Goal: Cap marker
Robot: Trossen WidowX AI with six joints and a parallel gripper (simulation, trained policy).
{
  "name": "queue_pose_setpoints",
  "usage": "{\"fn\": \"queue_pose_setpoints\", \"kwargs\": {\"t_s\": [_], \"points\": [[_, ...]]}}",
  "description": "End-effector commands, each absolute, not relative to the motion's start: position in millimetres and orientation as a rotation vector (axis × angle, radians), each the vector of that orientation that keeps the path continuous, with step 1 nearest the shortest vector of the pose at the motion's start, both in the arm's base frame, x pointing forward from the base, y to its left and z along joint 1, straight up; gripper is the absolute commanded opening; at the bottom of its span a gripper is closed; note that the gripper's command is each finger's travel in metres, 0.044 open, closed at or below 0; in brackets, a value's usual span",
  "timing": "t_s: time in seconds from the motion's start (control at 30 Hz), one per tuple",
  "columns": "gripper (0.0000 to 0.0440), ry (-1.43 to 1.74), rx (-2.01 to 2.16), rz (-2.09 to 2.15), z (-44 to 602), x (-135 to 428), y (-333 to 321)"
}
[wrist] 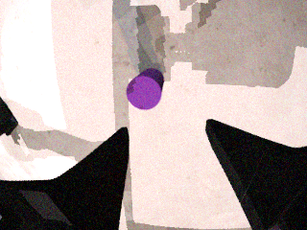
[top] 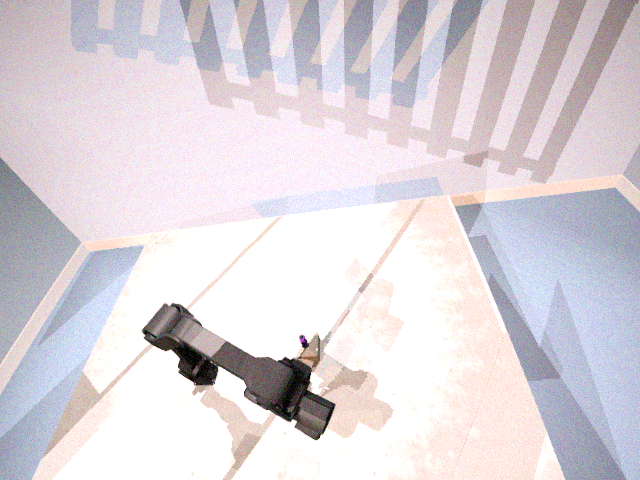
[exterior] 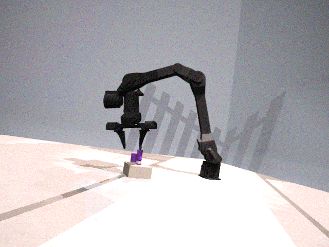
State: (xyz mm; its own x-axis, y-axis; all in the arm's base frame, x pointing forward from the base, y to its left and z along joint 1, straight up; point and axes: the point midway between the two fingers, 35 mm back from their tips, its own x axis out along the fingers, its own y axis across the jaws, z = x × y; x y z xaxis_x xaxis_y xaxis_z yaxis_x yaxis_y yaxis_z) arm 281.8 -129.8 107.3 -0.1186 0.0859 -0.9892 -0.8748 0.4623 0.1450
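Observation:
The purple marker (top: 302, 340) (exterior: 139, 156) stands upright in the pale holder block (top: 312, 353) (exterior: 140, 171). The purple cap (exterior: 133, 157) (wrist: 144, 92) stands loose on the table, behind the block in the exterior view; the arm hides it in the top view. My gripper (exterior: 132, 148) (wrist: 167, 128) is open and empty, pointing down above the cap. In the exterior view one fingertip overlaps the view of the marker's top; whether they touch I cannot tell. In the wrist view the cap lies beyond the fingertips, nearer the left one, not between them.
The arm's base (exterior: 209, 170) stands on the table (exterior: 185, 212) to the right of the block in the exterior view. Slatted shadows fall on the wall, and the arm's shadow falls across the table. The block and marker are outside the wrist view.

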Motion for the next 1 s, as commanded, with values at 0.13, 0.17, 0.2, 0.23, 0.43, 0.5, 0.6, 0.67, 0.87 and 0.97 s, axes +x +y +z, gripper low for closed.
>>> {"fn": "queue_pose_setpoints", "kwargs": {"t_s": [0.13,0.17,0.2,0.23,0.43,0.5,0.6,0.67,0.87,0.97], "points": [[0.0263,1.455,-0.764,1.040,94.9,280.8,-112.4],[0.0262,1.454,-0.768,1.050,92.7,280.5,-110.8],[0.0260,1.453,-0.771,1.060,90.4,280.2,-109.3],[0.0257,1.453,-0.775,1.070,88.0,279.8,-108.0],[0.0243,1.448,-0.797,1.128,73.3,276.2,-102.2],[0.0238,1.446,-0.807,1.145,68.7,274.8,-101.1],[0.0235,1.446,-0.826,1.168,63.0,272.4,-99.9],[0.0225,1.444,-0.841,1.179,60.8,271.2,-99.3],[0.0109,1.426,-0.902,1.178,65.3,273.3,-100.2],[0.0060,1.417,-0.932,1.179,71.2,274.1,-100.1]]}}
